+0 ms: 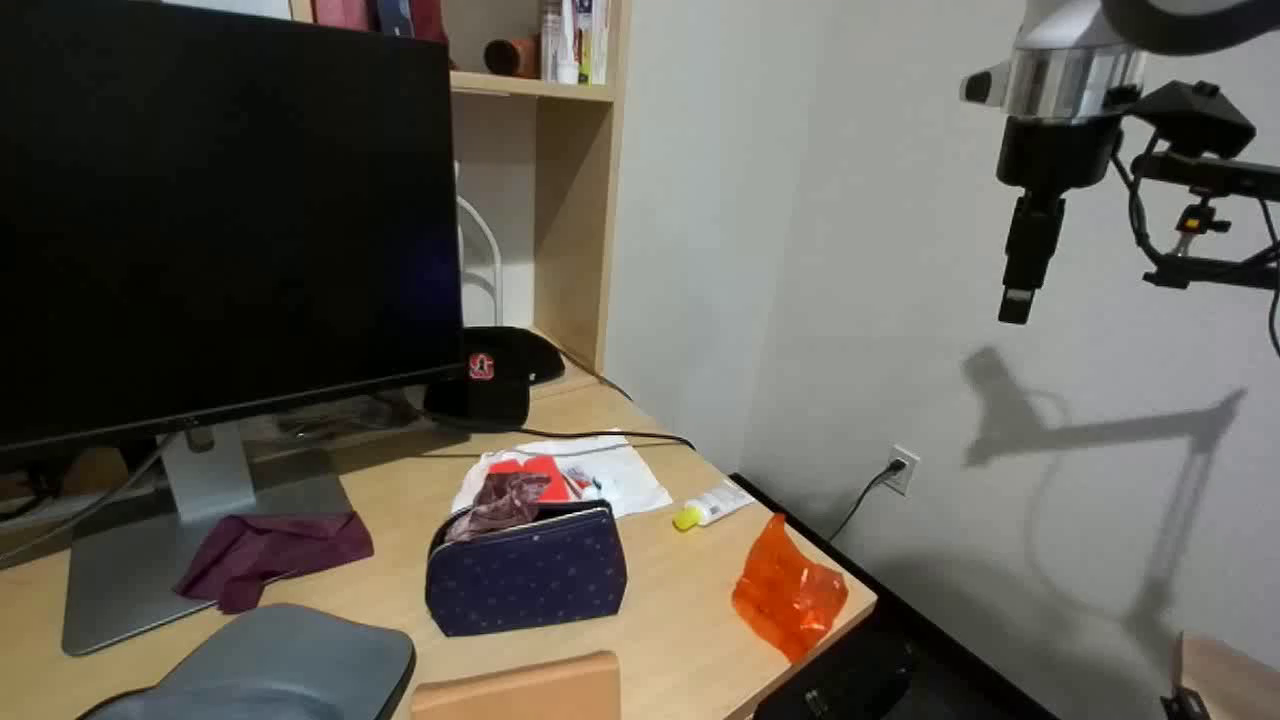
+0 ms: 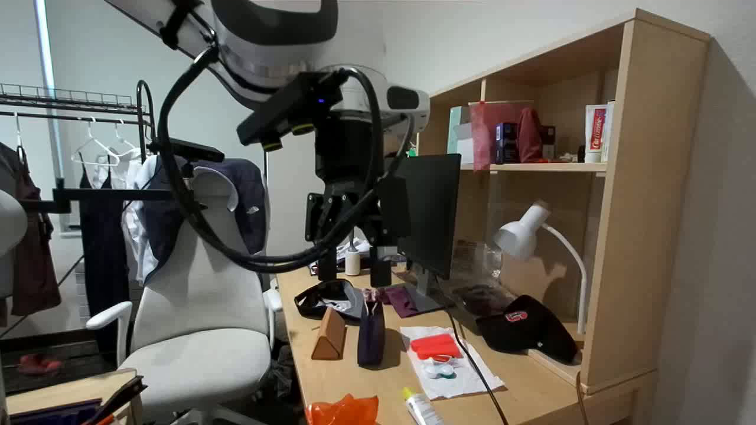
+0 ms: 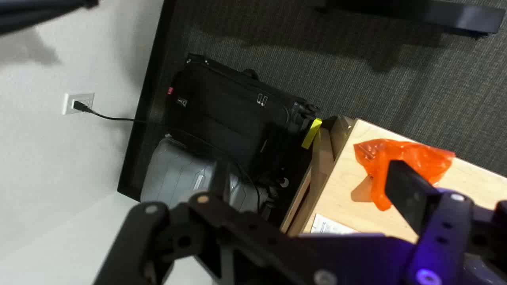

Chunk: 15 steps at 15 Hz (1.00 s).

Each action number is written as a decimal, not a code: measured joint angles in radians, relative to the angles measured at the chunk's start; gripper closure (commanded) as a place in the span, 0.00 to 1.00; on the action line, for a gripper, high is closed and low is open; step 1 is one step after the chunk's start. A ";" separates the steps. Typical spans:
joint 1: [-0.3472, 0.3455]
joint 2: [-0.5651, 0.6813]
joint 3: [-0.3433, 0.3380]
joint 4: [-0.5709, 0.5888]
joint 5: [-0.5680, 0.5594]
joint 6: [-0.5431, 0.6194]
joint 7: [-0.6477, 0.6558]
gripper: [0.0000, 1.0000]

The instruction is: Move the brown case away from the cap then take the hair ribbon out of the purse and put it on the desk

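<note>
While the claw is hanging spread apart and holding nothing, the brown case is sitting below it, near the grey cap. Moving the case is likely coming first, meaning reaching down; the ribbon is poking from the purse below.

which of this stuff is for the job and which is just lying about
For the job:
brown triangular case
dark blue dotted purse
shiny mauve fabric in it, likely the ribbon
light wooden desk
two-fingered black gripper
red-badged black cap or grey visor-shaped cap, unclear which

Lying about:
crumpled orange plastic film
yellow-lidded white tube
rumpled maroon cloth
</note>
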 measured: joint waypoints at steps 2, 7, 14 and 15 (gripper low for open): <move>0.000 0.000 0.000 0.000 0.000 0.000 0.000 0.00; 0.063 0.024 0.021 0.000 0.001 0.000 -0.053 0.00; 0.218 0.121 0.123 0.000 0.023 0.002 -0.174 0.00; 0.237 0.132 0.136 0.000 0.025 0.002 -0.199 0.00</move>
